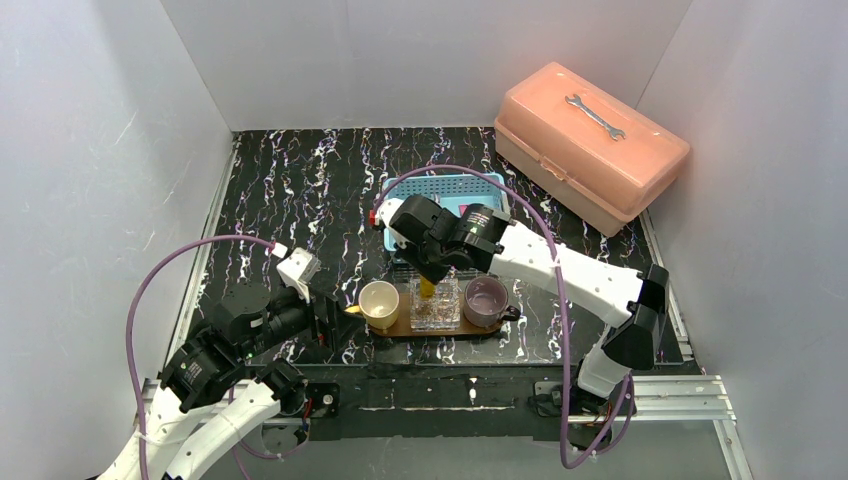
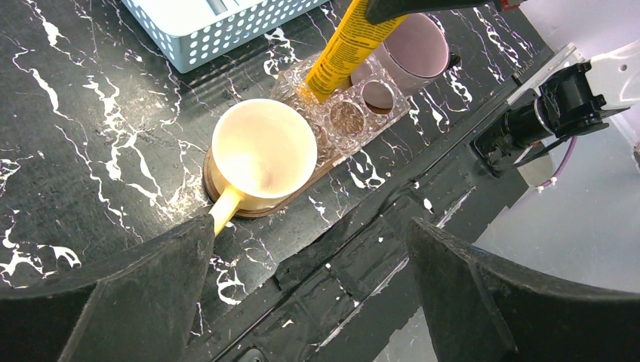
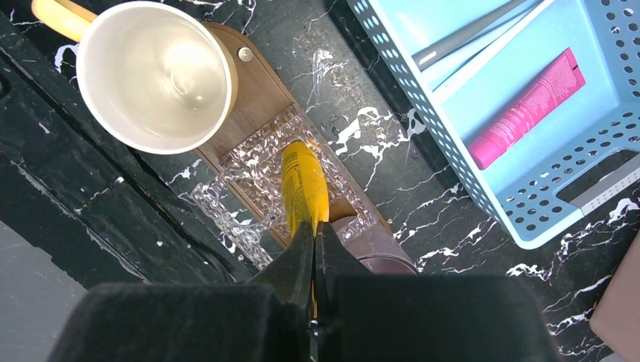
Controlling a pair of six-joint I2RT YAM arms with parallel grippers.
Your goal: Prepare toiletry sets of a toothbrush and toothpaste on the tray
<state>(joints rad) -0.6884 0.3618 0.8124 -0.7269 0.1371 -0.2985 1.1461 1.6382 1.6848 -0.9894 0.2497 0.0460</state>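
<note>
The brown wooden tray (image 1: 392, 328) (image 3: 256, 105) (image 2: 256, 209) carries a cream cup (image 1: 379, 302) (image 2: 263, 154) (image 3: 155, 74), a clear square container (image 1: 435, 305) (image 3: 226, 211) (image 2: 355, 113) and a mauve cup (image 1: 486, 299) (image 2: 415, 53). My right gripper (image 1: 432, 272) (image 3: 314, 237) is shut on the yellow toothpaste (image 3: 304, 187) (image 2: 347, 49) (image 1: 427, 288), its lower end in the clear container. The pink toothpaste (image 3: 528, 105) and grey toothbrushes (image 3: 472, 34) lie in the blue basket (image 1: 452, 192) (image 3: 490, 196) (image 2: 219, 26). My left gripper (image 2: 309, 279) (image 1: 335, 318) is open and empty, left of the cream cup.
A salmon plastic toolbox (image 1: 590, 145) with a wrench on its lid stands at the back right. White walls close in the table on three sides. A metal rail (image 1: 640, 390) runs along the near edge.
</note>
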